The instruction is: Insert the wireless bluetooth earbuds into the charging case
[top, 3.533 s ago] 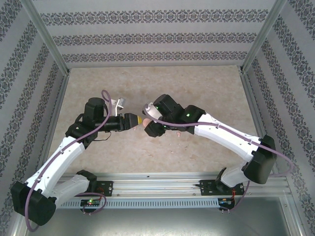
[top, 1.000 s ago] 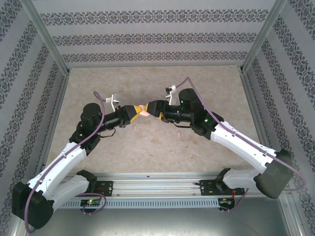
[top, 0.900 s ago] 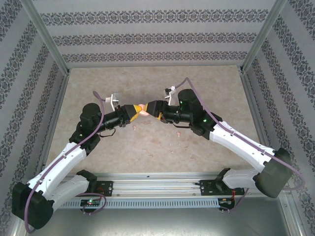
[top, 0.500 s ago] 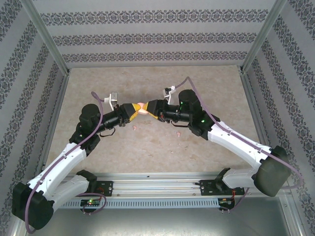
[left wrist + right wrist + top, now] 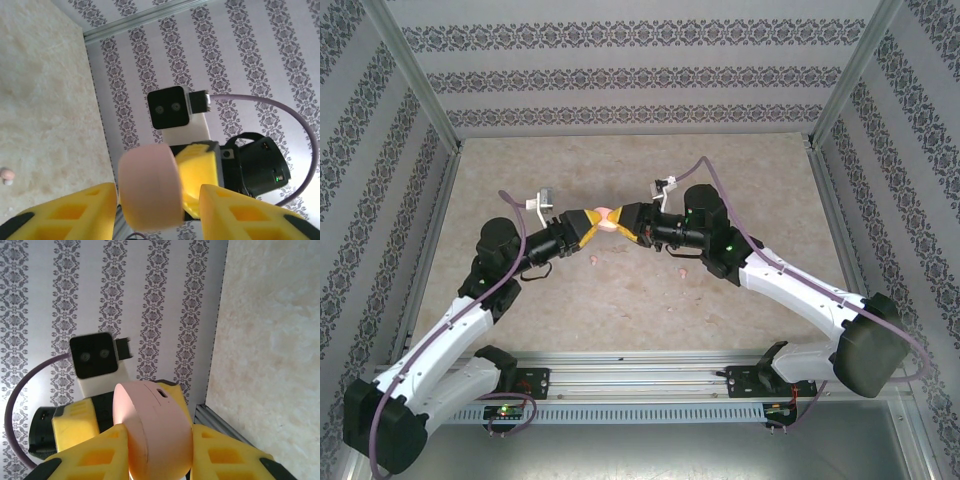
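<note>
Beige tabletop (image 5: pixel 620 320), striped walls (image 5: pixel 640 75), pink case (image 5: pixel 608 219)

pink case (image 5: pixel 152 432) bottom centre, pinched between the yellow fingers (image 5: pixel 222 452), touching both sides. Small slot on its upper face. Behind it, left of centre: other arm's wrist camera (image 5: pixel 97 365), purple cable (image 5: pixel 20 390) lower left. Patterned wall (image 5: pixel 150 300) left, beige desk (image 5: pixel 275 340) right.

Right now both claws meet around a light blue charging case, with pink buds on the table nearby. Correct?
No: the charging case is pink, not light blue, as the right wrist view shows. Both the left claw and right claw do meet around it, with pink buds on the table nearby.
</note>
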